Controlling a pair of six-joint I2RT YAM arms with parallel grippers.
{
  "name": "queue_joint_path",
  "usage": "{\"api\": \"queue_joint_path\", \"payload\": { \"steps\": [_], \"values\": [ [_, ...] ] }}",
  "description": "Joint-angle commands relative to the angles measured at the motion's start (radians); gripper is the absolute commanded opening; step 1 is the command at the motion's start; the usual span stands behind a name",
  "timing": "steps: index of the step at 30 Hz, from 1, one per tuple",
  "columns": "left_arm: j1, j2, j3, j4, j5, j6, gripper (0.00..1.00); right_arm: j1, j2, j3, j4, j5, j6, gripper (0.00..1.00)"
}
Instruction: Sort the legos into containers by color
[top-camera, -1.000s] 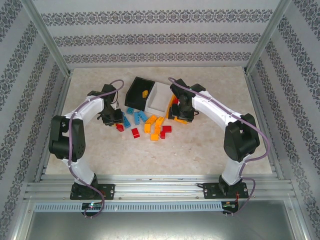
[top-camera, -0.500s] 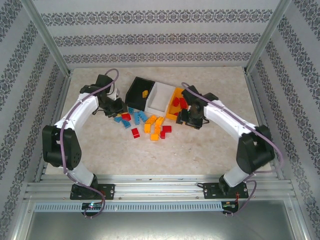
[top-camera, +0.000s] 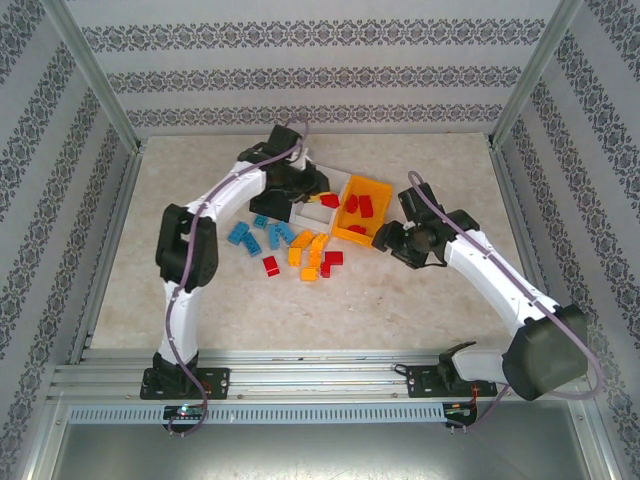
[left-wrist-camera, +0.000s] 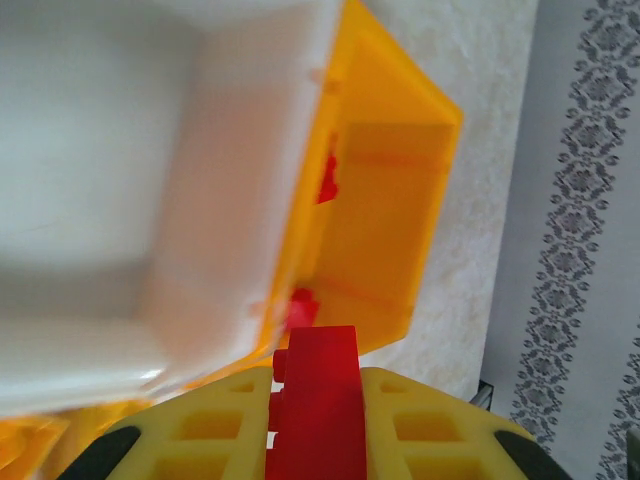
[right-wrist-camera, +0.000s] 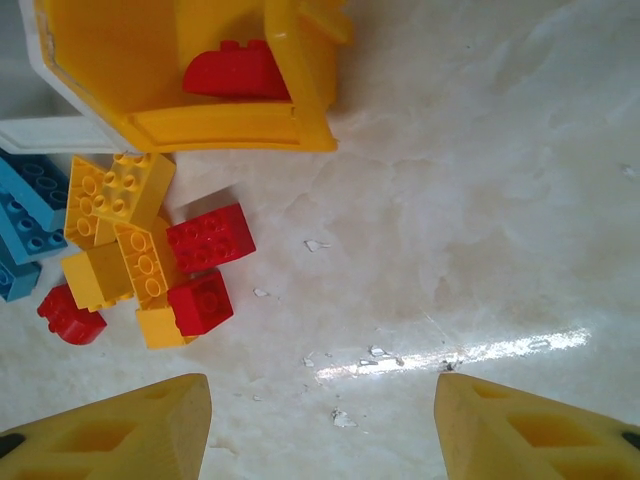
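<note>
The left gripper (top-camera: 322, 195) is pinching a red brick (top-camera: 329, 200) and should be moving toward three o'clock, over the orange bin (top-camera: 370, 181), while the right gripper (right-wrist-camera: 318, 400) is hanging open, empty

Reaches the left arm (top-camera: 215, 200) far out from its base at the near edge — elbow bent at the left, forearm slanting away and to the right. Clamps the left gripper (top-camera: 318, 193) on a red brick (top-camera: 330, 200), pinched between the yellow fingers (left-wrist-camera: 430, 430) and jutting past their tips in the left wrist view. Folds the right arm (top-camera: 495, 285) low, elbow out at the far right, forearm running back towards the middle. Points the right gripper (top-camera: 388, 238) leftward and downward, jaws parted — yellow fingertips (right-wrist-camera: 130, 430) well apart in the right wrist view.
</note>
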Motion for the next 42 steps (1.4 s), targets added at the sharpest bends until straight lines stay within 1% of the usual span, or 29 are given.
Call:
{"api": "queue_joint_path", "payload": {
  "steps": [1, 3, 4, 5, 6, 13, 16, 18, 19, 21, 23, 25, 27, 30, 31, 33, 36, 39, 42],
  "values": [
    [-0.036, 0.06, 0.081, 0.064, 0.05, -0.081, 0.12, -0.017, -0.039, -0.017, -0.015, -0.004, 0.018, 0.61],
    [-0.051, 0.096, 0.106, 0.088, 0.063, -0.104, 0.12, -0.023, -0.048, -0.015, -0.028, 0.001, 0.018, 0.61],
    [-0.059, 0.11, 0.116, 0.093, 0.065, -0.11, 0.18, -0.025, -0.053, -0.015, -0.033, -0.001, 0.018, 0.61],
    [-0.064, 0.12, 0.124, 0.092, 0.065, -0.114, 0.31, -0.028, -0.057, -0.017, -0.035, 0.0, 0.018, 0.61],
    [-0.065, 0.128, 0.127, 0.093, 0.064, -0.116, 0.37, -0.029, -0.06, -0.019, -0.035, -0.001, 0.018, 0.61],
    [-0.063, 0.109, 0.13, 0.086, 0.063, -0.098, 0.42, -0.025, -0.053, -0.03, -0.023, -0.015, 0.02, 0.61],
    [-0.058, 0.059, 0.128, -0.003, 0.028, -0.016, 0.43, -0.012, -0.024, -0.017, -0.005, -0.021, 0.019, 0.61],
    [-0.049, 0.0, 0.106, -0.093, -0.032, 0.069, 0.44, 0.005, 0.002, -0.003, 0.009, -0.023, 0.018, 0.61],
    [-0.042, -0.042, 0.083, -0.148, -0.083, 0.122, 0.44, 0.017, 0.019, 0.004, 0.019, -0.025, 0.019, 0.61],
    [-0.023, -0.117, 0.036, -0.278, -0.21, 0.215, 0.48, 0.049, 0.064, 0.024, 0.04, -0.03, 0.021, 0.61],
    [0.01, -0.194, -0.034, -0.406, -0.344, 0.304, 0.54, 0.09, 0.122, 0.055, 0.058, -0.027, 0.02, 0.61],
    [0.048, -0.278, -0.137, -0.462, -0.444, 0.353, 0.57, 0.128, 0.177, 0.089, 0.068, -0.025, 0.019, 0.62],
    [0.102, -0.37, -0.273, -0.462, -0.494, 0.376, 0.62, 0.161, 0.237, 0.133, 0.079, -0.029, 0.015, 0.62],
    [0.172, -0.43, -0.394, -0.482, -0.517, 0.399, 0.65, 0.193, 0.313, 0.197, 0.088, -0.043, 0.01, 0.62],
    [0.181, -0.44, -0.423, -0.482, -0.527, 0.406, 0.65, 0.202, 0.331, 0.215, 0.086, -0.047, 0.006, 0.62],
    [0.187, -0.452, -0.474, -0.47, -0.526, 0.407, 0.65, 0.216, 0.367, 0.252, 0.081, -0.051, -0.001, 0.62],
    [0.187, -0.449, -0.527, -0.43, -0.475, 0.361, 0.65, 0.231, 0.395, 0.283, 0.066, -0.051, -0.013, 0.62],
    [0.187, -0.421, -0.555, -0.403, -0.461, 0.318, 0.65, 0.236, 0.391, 0.278, 0.069, -0.05, -0.009, 0.62],
    [0.185, -0.394, -0.557, -0.384, -0.469, 0.3, 0.65, 0.236, 0.372, 0.253, 0.075, -0.048, -0.004, 0.62]
  ]
}}
